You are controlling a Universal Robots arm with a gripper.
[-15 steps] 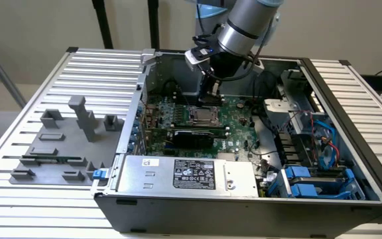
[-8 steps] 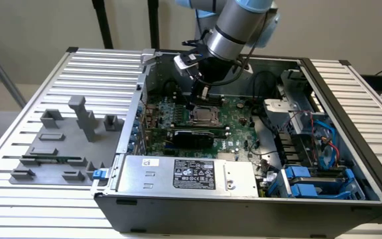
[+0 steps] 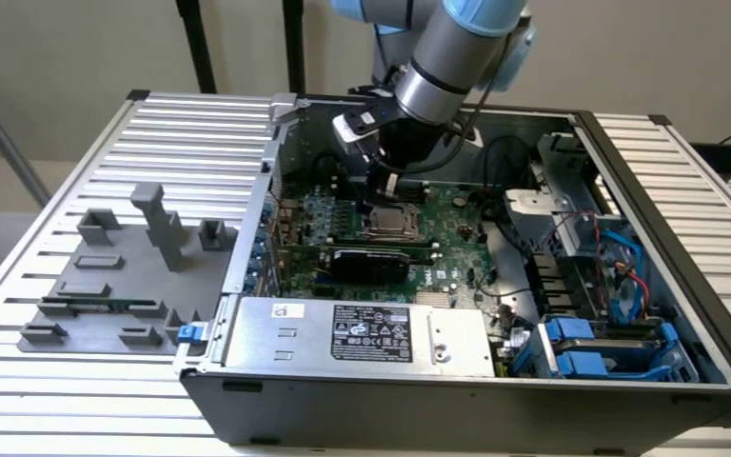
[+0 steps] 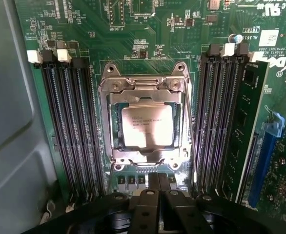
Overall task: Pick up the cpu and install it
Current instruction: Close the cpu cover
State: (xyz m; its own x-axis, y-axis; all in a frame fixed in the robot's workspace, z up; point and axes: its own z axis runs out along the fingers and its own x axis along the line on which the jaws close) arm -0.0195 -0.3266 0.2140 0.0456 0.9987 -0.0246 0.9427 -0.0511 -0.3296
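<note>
Cpu [image 4: 147, 126] lay seated in the metal-framed socket [image 4: 144, 84] of the green motherboard [image 4: 133, 29] inside the open computer case [image 3: 467, 409]; the gripper [image 4: 158, 181] hovered just above, closed and empty.

motherboard [image 4: 148, 44] print reads "COPYRIGHT 2009", a code starting "AL361", and part of a Dell logo. cpu [image 4: 147, 126] lid marking and black label [image 3: 376, 335] on silver box [image 3: 277, 338]: illegible.

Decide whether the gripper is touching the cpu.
Apart. The wrist view shows the shut gripper short of the cpu, with the socket frame and green board between them.
</note>
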